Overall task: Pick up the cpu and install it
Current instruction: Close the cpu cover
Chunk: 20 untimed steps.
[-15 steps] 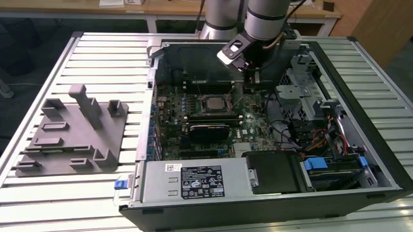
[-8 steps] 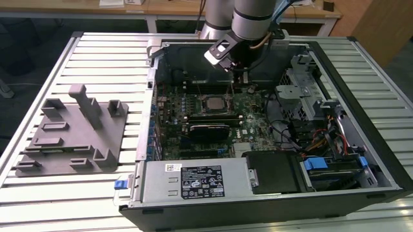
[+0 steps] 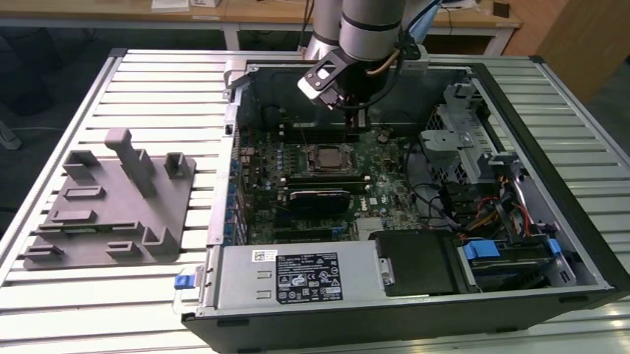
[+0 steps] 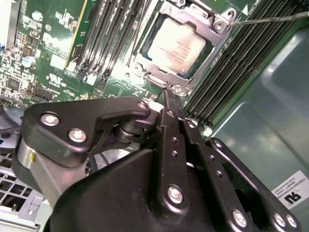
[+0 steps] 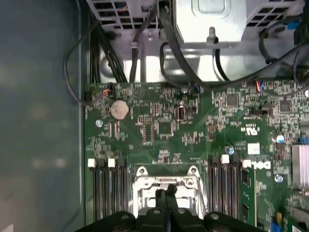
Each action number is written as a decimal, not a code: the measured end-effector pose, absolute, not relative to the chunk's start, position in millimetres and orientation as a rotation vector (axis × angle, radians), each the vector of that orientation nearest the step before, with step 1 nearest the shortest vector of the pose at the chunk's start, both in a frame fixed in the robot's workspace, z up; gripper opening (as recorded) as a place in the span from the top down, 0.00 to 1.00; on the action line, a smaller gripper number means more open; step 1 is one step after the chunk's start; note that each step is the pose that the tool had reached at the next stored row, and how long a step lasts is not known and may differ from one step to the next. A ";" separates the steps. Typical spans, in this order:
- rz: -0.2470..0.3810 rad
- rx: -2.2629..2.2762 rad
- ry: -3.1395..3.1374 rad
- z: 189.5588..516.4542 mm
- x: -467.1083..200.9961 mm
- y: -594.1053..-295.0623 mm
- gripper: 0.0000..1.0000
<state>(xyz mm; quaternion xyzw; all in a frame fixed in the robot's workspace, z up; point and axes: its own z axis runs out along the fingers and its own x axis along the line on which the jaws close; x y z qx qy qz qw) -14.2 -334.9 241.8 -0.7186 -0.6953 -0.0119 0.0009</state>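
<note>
The cpu point(image 4: 176, 46), a silvery square chip, lies flat in the motherboard socket with a metal frame point(image 4: 145, 65) around it. In the exterior view that socket point(image 3: 328, 157) sits mid-board inside the open computer case. My gripper point(image 3: 352, 107) hangs above the board, just behind the socket toward the case's far wall. Its two black fingers are pressed together with nothing between them, in both wrist views point(image 4: 165, 92) point(image 5: 165, 192). Their tips point at the socket's near edge point(image 5: 166, 181) and stand clear above it.
A grey fixture tray point(image 3: 108, 206) rests on the slatted table at the exterior view's left. Inside the case are black memory slots point(image 4: 241, 58), a power supply point(image 3: 295, 276), a drive cage point(image 3: 462, 140) and loose cables point(image 5: 174, 53). A thin socket lever point(image 4: 270, 19) runs beside the socket.
</note>
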 end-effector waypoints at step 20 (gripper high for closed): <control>0.035 -2.224 -2.152 237.4 -16.0 -339.3 0.89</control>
